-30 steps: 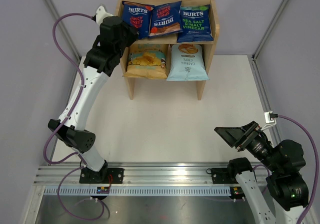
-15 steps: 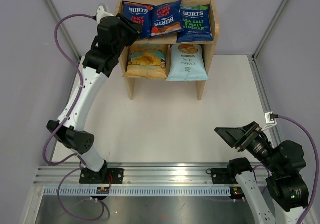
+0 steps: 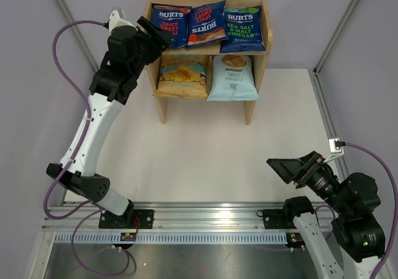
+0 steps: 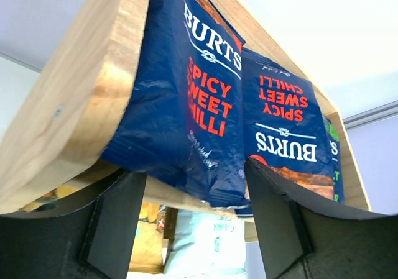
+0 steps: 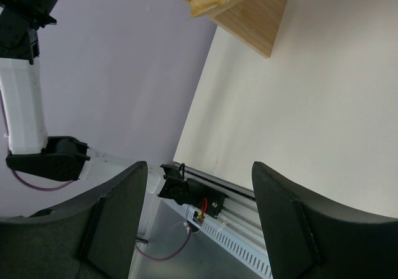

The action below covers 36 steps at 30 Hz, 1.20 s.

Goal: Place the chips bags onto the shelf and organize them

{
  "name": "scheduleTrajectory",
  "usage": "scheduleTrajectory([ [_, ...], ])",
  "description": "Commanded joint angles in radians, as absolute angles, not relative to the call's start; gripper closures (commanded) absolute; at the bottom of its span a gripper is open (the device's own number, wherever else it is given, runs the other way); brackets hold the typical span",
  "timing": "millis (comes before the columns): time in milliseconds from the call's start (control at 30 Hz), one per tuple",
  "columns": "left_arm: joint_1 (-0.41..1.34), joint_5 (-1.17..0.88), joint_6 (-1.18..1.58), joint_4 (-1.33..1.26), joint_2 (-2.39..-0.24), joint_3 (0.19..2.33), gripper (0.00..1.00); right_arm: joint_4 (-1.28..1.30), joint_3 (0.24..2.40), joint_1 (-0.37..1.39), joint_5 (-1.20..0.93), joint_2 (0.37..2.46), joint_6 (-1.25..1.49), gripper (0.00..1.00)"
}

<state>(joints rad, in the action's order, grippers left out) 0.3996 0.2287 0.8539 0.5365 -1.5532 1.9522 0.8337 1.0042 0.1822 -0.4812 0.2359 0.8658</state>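
Observation:
The wooden shelf (image 3: 260, 40) holds all the chips bags. Three dark blue BURTS bags lie on its upper tier: left (image 3: 170, 23), middle (image 3: 207, 23), right (image 3: 244, 29). A yellow-and-teal bag (image 3: 181, 76) and a pale blue cassava bag (image 3: 232, 77) stand below. My left gripper (image 3: 158, 34) hovers open at the shelf's upper left corner. In the left wrist view the left BURTS bag (image 4: 199, 105) hangs over the rim, its lower edge between the spread fingers of that gripper (image 4: 196, 220), unheld. My right gripper (image 3: 292, 167) is open and holds nothing, high above the table at the near right.
The shelf's left side panel (image 4: 68, 111) is close beside my left gripper. The right wrist view shows the shelf's lower corner (image 5: 249, 12), the white table (image 5: 311, 105), my left arm (image 5: 25, 105) and the metal rail (image 5: 236, 235).
My left gripper has opened, let go of the left BURTS bag and moved only a little, still at the upper tier's left corner. The right arm has not moved.

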Motion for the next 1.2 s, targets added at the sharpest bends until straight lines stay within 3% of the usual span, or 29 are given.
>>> scheduleTrajectory([
  [0,0.388,0.245,0.799,0.624,-1.514,1.913,0.30,0.870,1.048,0.186,-0.446,0.285,0.738,0.24],
  [100,0.388,0.250,0.770,0.626,-1.453,1.872,0.21,0.902,1.065,0.186,-0.416,0.310,0.649,0.22],
  [133,0.388,0.253,0.761,0.627,-1.434,1.856,0.01,0.908,1.069,0.187,-0.402,0.314,0.626,0.21],
  [267,0.388,0.274,0.715,0.641,-1.288,1.772,0.01,0.945,1.101,0.186,-0.275,0.331,0.502,0.10],
  [533,0.388,0.270,0.557,0.727,-1.049,1.596,0.01,1.019,1.180,0.184,-0.120,0.408,0.335,0.01],
  [967,0.388,0.190,0.318,0.790,-0.629,1.220,0.01,1.034,1.252,0.186,0.066,0.472,0.190,0.01],
  [1167,0.388,0.186,0.249,0.822,-0.509,1.109,0.01,1.029,1.229,0.186,0.037,0.489,0.190,0.00],
])
